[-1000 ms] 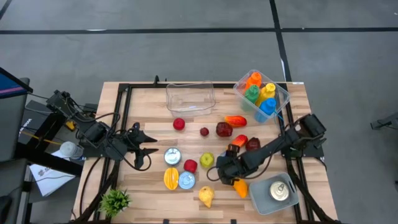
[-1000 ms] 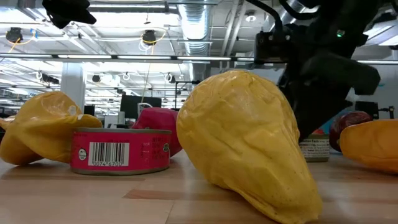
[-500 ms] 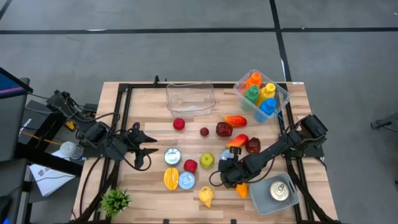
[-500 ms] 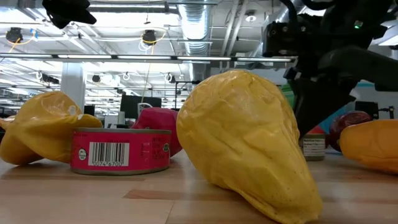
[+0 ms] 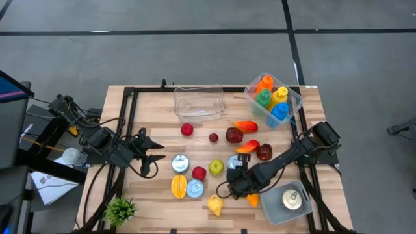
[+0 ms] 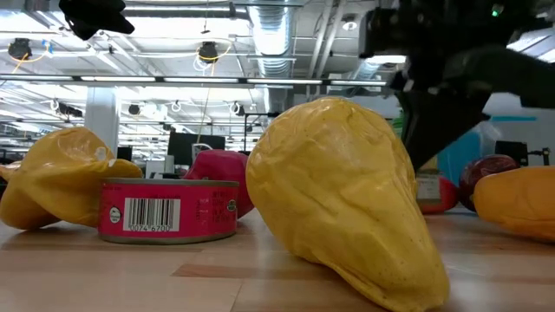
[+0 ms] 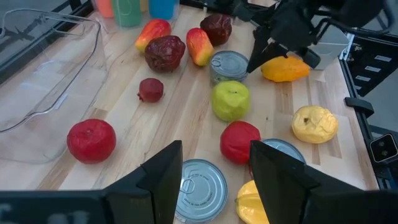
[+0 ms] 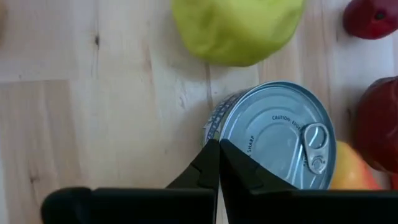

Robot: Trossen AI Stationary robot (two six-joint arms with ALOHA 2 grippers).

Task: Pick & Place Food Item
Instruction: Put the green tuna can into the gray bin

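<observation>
A silver can with a pull tab (image 8: 273, 137) is among the loose food in the middle of the table (image 5: 235, 162). A lime-green apple (image 8: 236, 28) lies right beside it. My right gripper (image 8: 217, 146) slants down, with its tips at the can's near rim; it also shows in the high view (image 5: 236, 173) and the left wrist view (image 7: 254, 61). My left gripper (image 7: 214, 174) waits open at the table's left (image 5: 155, 156), holding nothing. My right gripper's fingertips (image 8: 208, 155) lie over the near edge of the can's rim (image 8: 231, 118), coming from the near side and slanting down. Whether the tips touch the rim or grip it I cannot tell.
A clear container (image 5: 199, 91) stands at the far edge, and a clear tub of coloured bottles (image 5: 274, 97) at the far right. A grey bin (image 5: 305, 194) holding a can is at the near right. An orange pepper (image 5: 252, 197), a yellow pear (image 6: 338, 199) and a red-labelled can (image 6: 169, 212) lie close by.
My right gripper has risen and drawn back a little toward the table's near edge. The silver can's top, which the gripper covered a second ago, now shows on its far side.
</observation>
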